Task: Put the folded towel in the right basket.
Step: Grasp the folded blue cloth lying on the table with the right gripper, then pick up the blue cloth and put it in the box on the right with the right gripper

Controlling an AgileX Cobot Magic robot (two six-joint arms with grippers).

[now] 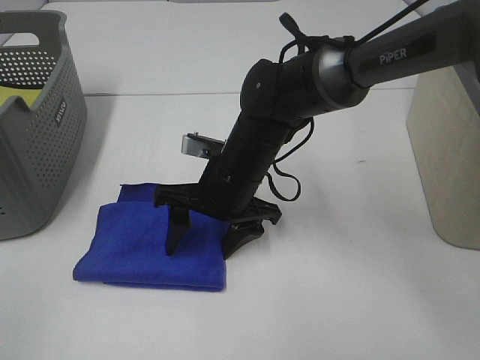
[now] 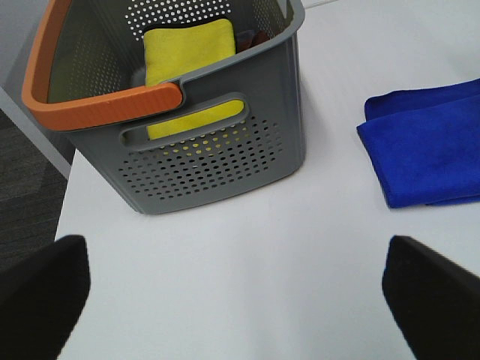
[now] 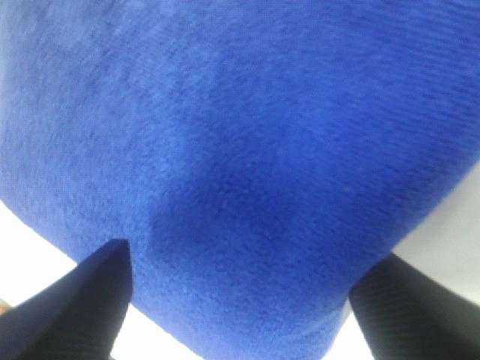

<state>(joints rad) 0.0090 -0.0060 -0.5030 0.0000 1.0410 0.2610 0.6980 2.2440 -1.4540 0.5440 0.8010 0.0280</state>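
Blue towel (image 1: 142, 247) flat on tabletop (image 1: 337, 300), 7 o'clock in high view. Right gripper (image 1: 201, 251) down on it, jaws apart, not clamped. Right basket (image 1: 450, 165) at 3 o'clock, well apart. Nothing done yet; remaining: grasp, lift, carry, drop. Left gripper (image 2: 240, 291) apart, empty.

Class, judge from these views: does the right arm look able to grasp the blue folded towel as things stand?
Probably yes. The right gripper is open directly over the blue towel, its fingers straddling one edge, with the cloth between them.
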